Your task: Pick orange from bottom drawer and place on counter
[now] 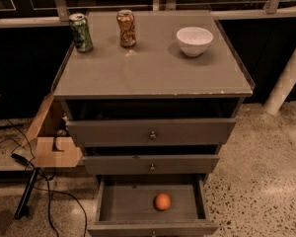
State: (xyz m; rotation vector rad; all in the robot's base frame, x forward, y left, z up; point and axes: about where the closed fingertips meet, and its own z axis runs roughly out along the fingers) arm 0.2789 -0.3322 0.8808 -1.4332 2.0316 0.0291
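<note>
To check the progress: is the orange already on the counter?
No, the orange lies inside the open bottom drawer, not on the counter, and the end effector is not in view.

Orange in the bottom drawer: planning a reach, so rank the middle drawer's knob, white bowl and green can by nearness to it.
The hand is not in view; ranked from the orange.
1. Middle drawer's knob, just above.
2. White bowl, counter right.
3. Green can, counter's far-left corner.

Small round orange [162,201] in open grey bottom drawer [123,205], seemingly near centre, grey counter [153,73] above, gripper unseen.
</note>
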